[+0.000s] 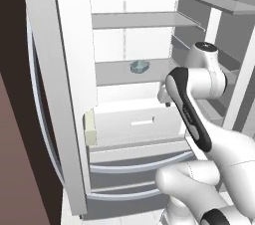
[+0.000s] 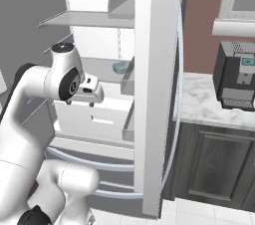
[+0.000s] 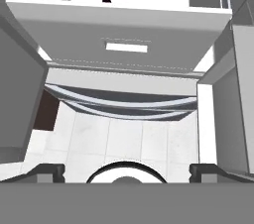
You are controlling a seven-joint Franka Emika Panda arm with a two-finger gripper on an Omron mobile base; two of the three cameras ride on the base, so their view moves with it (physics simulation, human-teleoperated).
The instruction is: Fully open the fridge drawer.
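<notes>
Fridge drawer [image 1: 130,122]: white box, slot handle at centre, sitting back inside the fridge above the curved lower fronts [image 1: 139,165].
Gripper [image 3: 127,169]: jaws wide, holding nothing (well apart from drawer front).

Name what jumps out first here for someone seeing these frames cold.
The big white arm, whose gripper hangs just in front of the open fridge. Below and ahead of it is the fridge drawer, a wide white box with a slot handle at the centre of its front, sitting under the grey shelves and above the curved lower fronts. A small teal item rests on the shelf above the drawer, and a dark coffee machine stands on the marble counter to the right.
</notes>
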